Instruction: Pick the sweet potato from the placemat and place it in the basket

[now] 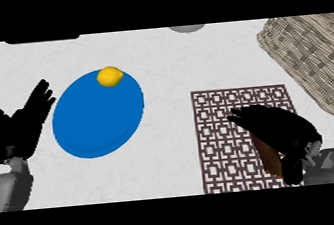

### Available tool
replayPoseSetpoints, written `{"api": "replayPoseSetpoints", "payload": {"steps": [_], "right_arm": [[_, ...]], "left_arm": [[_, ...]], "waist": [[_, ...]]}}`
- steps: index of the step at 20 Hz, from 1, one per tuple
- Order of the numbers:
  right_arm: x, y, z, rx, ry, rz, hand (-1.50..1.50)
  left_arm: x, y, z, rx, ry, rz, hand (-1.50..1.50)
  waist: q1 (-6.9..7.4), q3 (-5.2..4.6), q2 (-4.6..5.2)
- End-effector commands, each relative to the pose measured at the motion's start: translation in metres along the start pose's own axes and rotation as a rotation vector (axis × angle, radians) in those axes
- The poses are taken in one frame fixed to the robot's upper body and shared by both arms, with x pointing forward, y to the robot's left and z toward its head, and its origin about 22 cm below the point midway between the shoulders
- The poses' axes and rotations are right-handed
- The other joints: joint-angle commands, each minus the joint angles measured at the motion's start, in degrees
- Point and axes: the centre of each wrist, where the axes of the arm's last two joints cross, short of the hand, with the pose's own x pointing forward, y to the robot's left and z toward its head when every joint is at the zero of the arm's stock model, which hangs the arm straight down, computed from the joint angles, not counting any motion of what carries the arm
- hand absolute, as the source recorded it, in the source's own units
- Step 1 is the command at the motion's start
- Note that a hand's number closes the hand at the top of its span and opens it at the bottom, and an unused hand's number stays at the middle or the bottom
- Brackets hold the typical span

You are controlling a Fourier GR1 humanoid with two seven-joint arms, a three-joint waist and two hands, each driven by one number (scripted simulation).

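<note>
A brown patterned placemat (234, 123) lies on the counter at the right of centre. My right hand (279, 131) is over its near right part, fingers stretched out over the orange-brown sweet potato (269, 160), most of which is hidden under the hand. The woven basket (313, 56) stands tilted at the far right, beyond the placemat. My left hand (19, 122) rests open at the left edge, fingers up.
A blue plate (96, 118) sits left of centre with a yellow lemon (109, 76) on its far rim. A grey round object (188, 28) shows at the counter's far edge.
</note>
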Motion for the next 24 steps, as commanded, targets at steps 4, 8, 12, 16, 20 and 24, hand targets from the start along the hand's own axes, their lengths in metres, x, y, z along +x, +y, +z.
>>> {"api": "replayPoseSetpoints", "payload": {"steps": [4,8,12,16,20,24], "right_arm": [[-0.006,0.020,0.004,-0.001,-0.002,0.045,-1.50],[0.003,0.037,-0.002,-0.013,0.048,0.075,-1.50],[-0.003,0.039,0.009,0.008,0.051,0.089,-1.50],[-0.024,0.039,-0.014,0.033,0.032,0.168,1.50],[-0.010,0.060,-0.030,0.058,0.037,0.251,1.50],[0.006,0.069,-0.029,0.074,0.002,0.260,1.50]], "left_arm": [[-0.011,0.021,-0.015,-0.001,0.006,0.002,0.00],[0.007,0.017,0.005,0.004,-0.005,-0.005,0.00],[-0.007,-0.002,-0.003,-0.013,-0.002,-0.013,0.00],[0.006,0.005,0.004,-0.006,0.027,-0.007,0.00],[0.009,-0.011,-0.011,-0.001,-0.007,-0.009,0.00],[-0.012,-0.019,-0.011,0.001,0.000,0.005,0.00]], "waist": [[-0.18,-0.01,0.09],[0.13,0.01,-0.01],[-0.14,0.00,0.01],[0.38,0.02,0.03],[0.09,0.01,0.08],[-0.12,-0.01,0.09]]}}
